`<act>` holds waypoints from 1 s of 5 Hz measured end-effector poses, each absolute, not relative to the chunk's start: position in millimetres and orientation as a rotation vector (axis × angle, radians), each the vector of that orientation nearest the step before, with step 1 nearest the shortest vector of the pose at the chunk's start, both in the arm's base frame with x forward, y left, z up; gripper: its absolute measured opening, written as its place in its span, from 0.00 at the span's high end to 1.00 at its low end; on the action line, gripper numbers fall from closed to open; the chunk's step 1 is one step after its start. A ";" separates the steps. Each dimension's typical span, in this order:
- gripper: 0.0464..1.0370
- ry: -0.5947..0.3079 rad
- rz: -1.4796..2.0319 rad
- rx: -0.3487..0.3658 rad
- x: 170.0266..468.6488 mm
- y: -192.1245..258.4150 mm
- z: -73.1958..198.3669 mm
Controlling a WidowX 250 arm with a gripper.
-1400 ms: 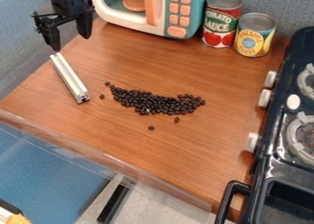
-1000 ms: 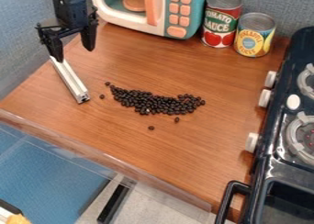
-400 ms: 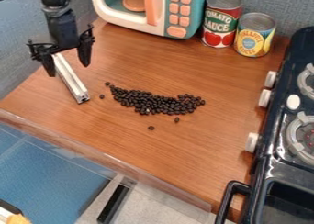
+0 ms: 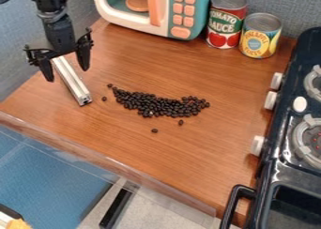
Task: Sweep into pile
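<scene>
Booth: Straight to you at the desk [image 4: 144,153]. Where's your claw [image 4: 67,74]?

Me: Up at the far end of the metal bar [image 4: 76,88], in the upper left of the view, and it's wide open! One finger stands on each side of the bar, and there's daylight between them and the metal. No grip on anything. Whether the tips reach down to the wood, I cannot tell.

Booth: And how does that bar lie?

Me: Slantwise! Its long axis runs from beneath me down to the lower right, and my finger spread sits roughly square across it. That's the relation that counts: close along this line and I should catch it by its narrow sides.

Booth: The dark beans [image 4: 160,106]?

Me: Off to the right of the bar, well apart from my claw, strung out in a long, sagging band. A few strays too: one near the bar's lower end, a couple below the band.

Booth: So what's the play?

Me: Line up, lower if needed, then pinch. After that, I'd say, carry the bar over and push the band's ends inward. The danger? Gripping this near one end, the bar could swivel under load. No sweeping done with it in hand yet!
</scene>
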State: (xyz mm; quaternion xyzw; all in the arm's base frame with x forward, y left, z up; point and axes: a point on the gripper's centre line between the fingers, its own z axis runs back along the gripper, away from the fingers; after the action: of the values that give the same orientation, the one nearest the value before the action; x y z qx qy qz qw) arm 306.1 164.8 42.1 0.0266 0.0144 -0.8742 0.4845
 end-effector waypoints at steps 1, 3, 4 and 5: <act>0.04 0.035 -2.118 0.068 307.9 169.4 40.7; 0.09 0.063 -2.110 0.066 310.5 175.0 30.3; 0.39 0.061 -2.121 0.066 311.4 175.1 23.7; 0.68 0.060 -2.116 0.062 310.4 174.9 23.1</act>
State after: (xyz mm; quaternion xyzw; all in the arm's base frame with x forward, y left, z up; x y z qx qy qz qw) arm 310.4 174.9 23.1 0.0255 0.0245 -0.8710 0.4899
